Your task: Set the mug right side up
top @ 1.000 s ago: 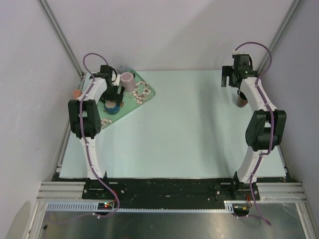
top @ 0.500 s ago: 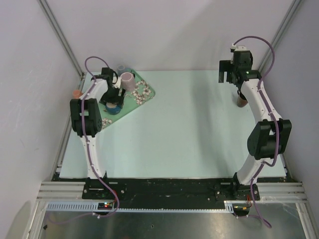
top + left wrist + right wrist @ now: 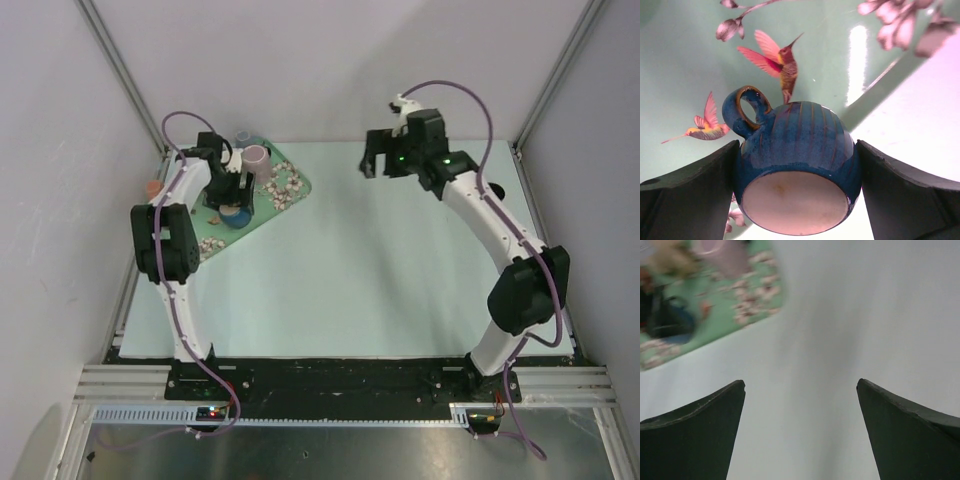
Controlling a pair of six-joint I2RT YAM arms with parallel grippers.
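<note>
The left jaws pinch the dark blue striped clay mug [image 3: 795,150] from both sides. It sits between them bottom up, its pale round base facing the wrist camera, so its mouth is hidden. Its loop handle [image 3: 731,114] sticks out by the left jaw's tip. Past the jaws lies the green tray with painted birds and flowers [image 3: 685,65], cut off at the edges. From the top, the left arm [image 3: 160,245] hides part of the mug. The right jaws are spread wide above the pale table [image 3: 805,340]. That view is blurry, and the tray is a smear up to their left.
</note>
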